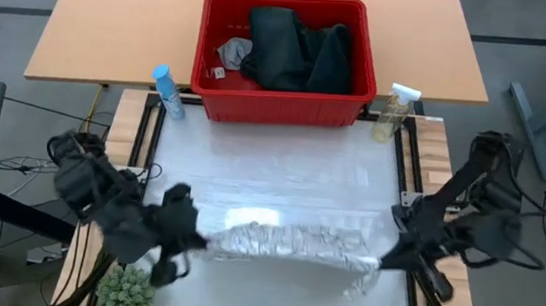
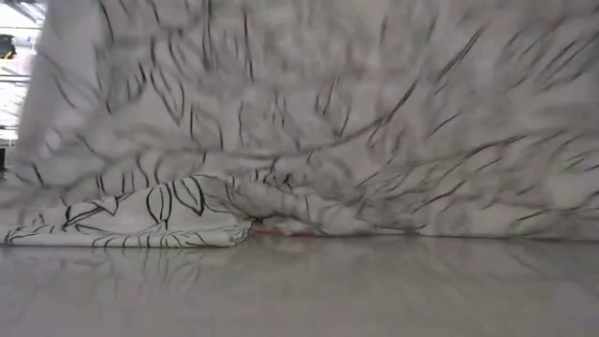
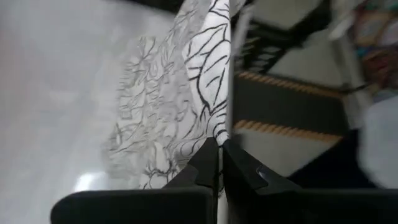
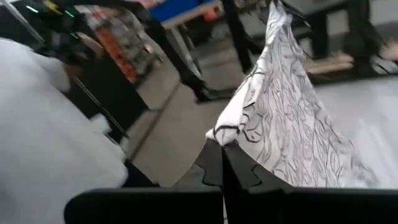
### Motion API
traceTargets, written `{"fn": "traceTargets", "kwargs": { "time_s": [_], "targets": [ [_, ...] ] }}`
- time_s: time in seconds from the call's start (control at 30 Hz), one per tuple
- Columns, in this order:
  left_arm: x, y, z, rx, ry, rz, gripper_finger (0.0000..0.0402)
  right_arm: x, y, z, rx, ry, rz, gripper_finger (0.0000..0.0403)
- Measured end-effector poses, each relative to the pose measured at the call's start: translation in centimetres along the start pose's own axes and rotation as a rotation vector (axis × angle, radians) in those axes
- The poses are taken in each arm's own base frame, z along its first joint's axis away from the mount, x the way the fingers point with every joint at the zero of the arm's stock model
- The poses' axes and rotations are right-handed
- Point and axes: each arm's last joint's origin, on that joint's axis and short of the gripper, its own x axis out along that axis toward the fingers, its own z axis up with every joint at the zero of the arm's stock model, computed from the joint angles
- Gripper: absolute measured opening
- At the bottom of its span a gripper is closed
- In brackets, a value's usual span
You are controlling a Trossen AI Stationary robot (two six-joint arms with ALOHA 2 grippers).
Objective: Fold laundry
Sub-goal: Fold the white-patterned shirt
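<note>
No writing, label or number can be read anywhere here, not on the bottles or the basket.

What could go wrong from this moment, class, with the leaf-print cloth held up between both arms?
1. The left gripper and right gripper each pinch only a thin edge of the leaf-print cloth; it might slip out.
2. The cloth's lower part lies bunched on the table, so a fold could trap creases.
3. The cloth hangs near the table's front edge and may slide off.

Lab corner, grey floor (image 1: 527, 17).
Wood desk (image 1: 115, 17) behind shiny white tabletop (image 1: 271, 173); cables on floor, small green plant (image 1: 126, 292) nr front edge.
</note>
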Motion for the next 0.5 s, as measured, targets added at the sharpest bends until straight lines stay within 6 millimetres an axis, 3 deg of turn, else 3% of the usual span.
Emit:
{"fn": "traceTargets", "kwargs": {
  "time_s": [0.3,0.5],
  "targets": [
    [-2.6,-4.7,-1.2,-0.166,-0.21,-0.203,0.0,0.5,4.1,-1.4,0.066,-0.08,0.102,0.0016],
    [-4.2,-6.6,-1.4,-0.252,-0.335,-0.298,0.0,0.4,5.8,-1.9,0.072,-0.138,0.105,0.0016]
  ]
}}
